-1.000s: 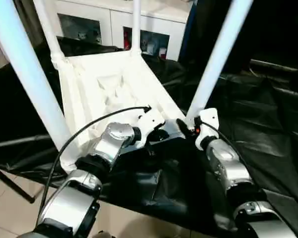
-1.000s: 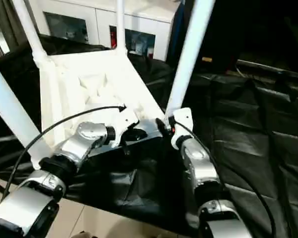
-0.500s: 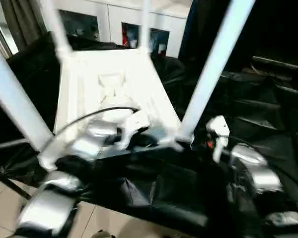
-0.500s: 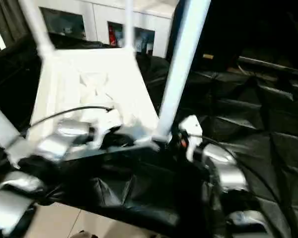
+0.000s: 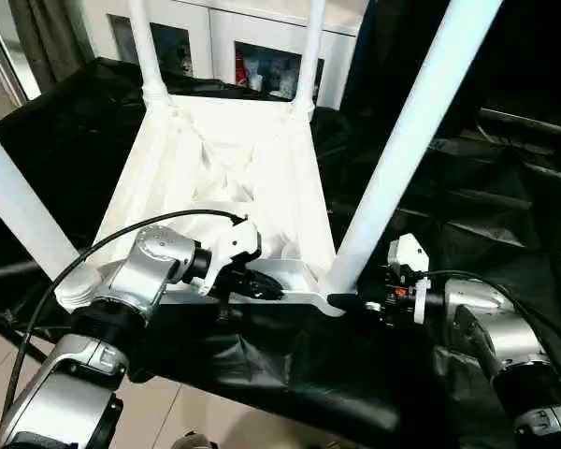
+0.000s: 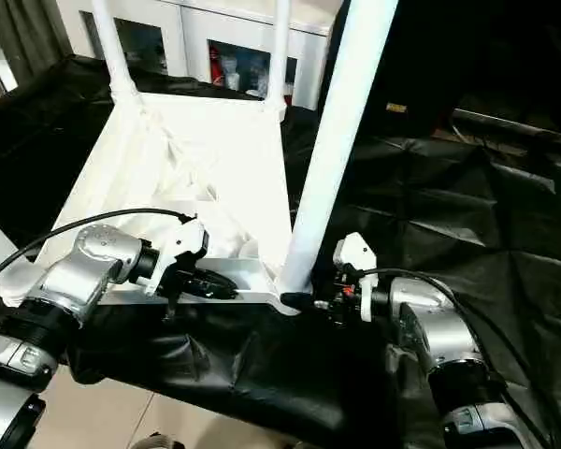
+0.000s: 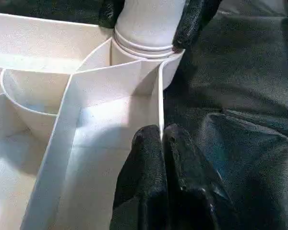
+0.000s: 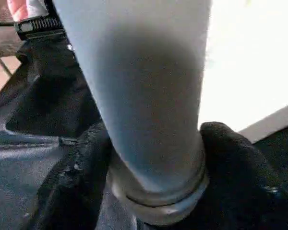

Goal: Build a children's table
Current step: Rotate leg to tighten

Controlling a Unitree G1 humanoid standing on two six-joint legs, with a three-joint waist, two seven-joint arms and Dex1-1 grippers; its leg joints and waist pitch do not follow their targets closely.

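The white children's table [image 5: 224, 178] lies upside down on black cloth, all of its legs pointing up. My left gripper [image 5: 266, 288] is shut on the thin near rim wall of the top [image 7: 105, 76], close to the near right corner; the wall sits between its fingertips [image 7: 149, 139]. My right gripper [image 5: 346, 301] comes in low from the right. Its black fingers [image 8: 86, 163] clasp both sides of the base of the near right leg [image 5: 402, 150], just above the socket collar [image 8: 158, 201]. The near left leg [image 5: 19, 215] rises at the left edge.
Crumpled black cloth [image 5: 505, 187] covers the work surface and hangs over its near edge. A white glass-door cabinet [image 5: 252, 47] stands behind the table. Tiled floor [image 5: 159, 421] shows below the near edge. A black cable [image 5: 122, 238] arcs over my left forearm.
The table has turned. My right arm has dropped lower and swung out to the right, and its fingers have closed in on the base of the near right leg. The left gripper keeps its hold on the rim.
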